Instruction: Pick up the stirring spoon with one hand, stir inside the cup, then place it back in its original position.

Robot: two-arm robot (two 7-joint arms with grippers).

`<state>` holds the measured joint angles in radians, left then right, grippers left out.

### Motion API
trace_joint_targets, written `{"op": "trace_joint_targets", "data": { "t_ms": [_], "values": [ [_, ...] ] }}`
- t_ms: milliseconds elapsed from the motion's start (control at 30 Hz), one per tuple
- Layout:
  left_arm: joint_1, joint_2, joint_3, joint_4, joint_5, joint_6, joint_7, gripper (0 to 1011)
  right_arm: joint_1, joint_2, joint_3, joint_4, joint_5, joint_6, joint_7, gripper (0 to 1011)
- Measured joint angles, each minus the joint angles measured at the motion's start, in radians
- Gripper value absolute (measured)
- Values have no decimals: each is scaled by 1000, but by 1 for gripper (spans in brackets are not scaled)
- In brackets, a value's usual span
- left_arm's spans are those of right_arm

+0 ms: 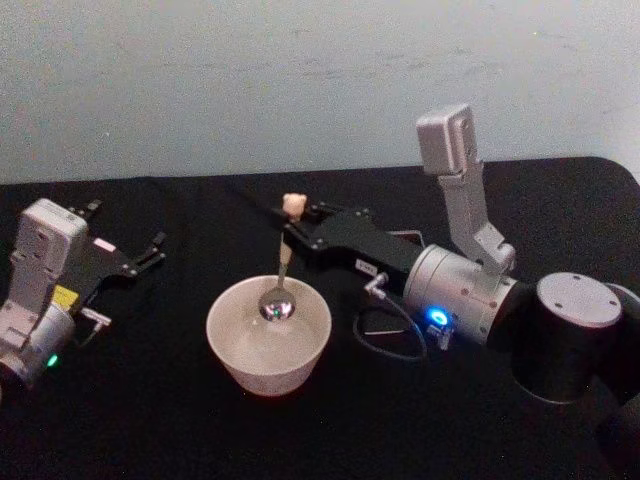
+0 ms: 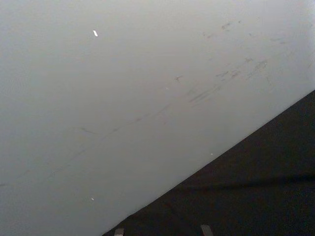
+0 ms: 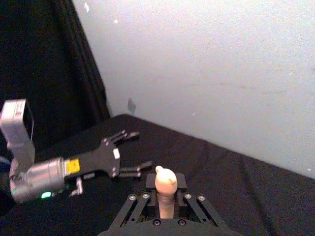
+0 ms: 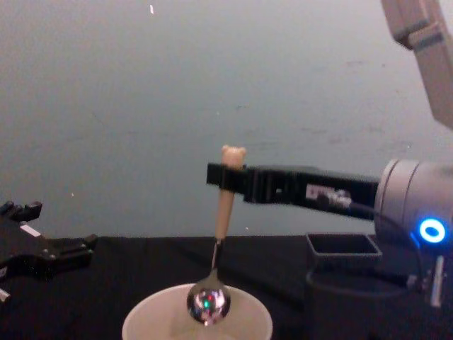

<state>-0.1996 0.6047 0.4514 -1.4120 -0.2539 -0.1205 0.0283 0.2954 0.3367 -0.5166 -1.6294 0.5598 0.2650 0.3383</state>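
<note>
1. Head view: the right tool (image 1: 292,228) is clamped on the handle of the stirring spoon (image 1: 283,265), just below its bear head. The spoon hangs down from the tool, slightly tilted, and its shiny bowl sits inside the mouth of the cup (image 1: 265,375), which stands on the black desk (image 1: 150,400) directly below the tool. The left tool (image 1: 125,225) lies low over the desk well off to the right tool's far side, past the cup, with its fingers spread and nothing between them.

2. Left wrist view: two fingertips (image 2: 206,229) of the left tool show apart at the frame edge. Beyond them are bare desk and a pale wall (image 2: 123,98).

3. Right wrist view: the spoon's cream handle stands up between the right tool's closed fingers, bear head topmost. The left tool (image 3: 135,151) lies ahead of it over the desk, fingers parted.

4. Chest view: the right tool (image 4: 223,176) reaches in level and pinches the handle right under the bear head. The spoon hangs almost upright below it, bowl at the cup's rim (image 4: 141,319); whether it touches the inside I cannot tell. The dark square-mouthed holder (image 4: 345,283) stands beneath the tool's arm, behind its tip and beside the cup.
</note>
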Motion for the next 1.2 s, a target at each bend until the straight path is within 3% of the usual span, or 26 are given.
{"op": "trace_joint_targets", "data": {
  "t_ms": [533,1200],
  "values": [
    [0,0,0,0,0,0,0,1001,-15,4,75,-85,76,40,-89,226],
    [0,0,0,0,0,0,0,1001,-75,72,177,-194,173,31,-179,226]
  ]
}}
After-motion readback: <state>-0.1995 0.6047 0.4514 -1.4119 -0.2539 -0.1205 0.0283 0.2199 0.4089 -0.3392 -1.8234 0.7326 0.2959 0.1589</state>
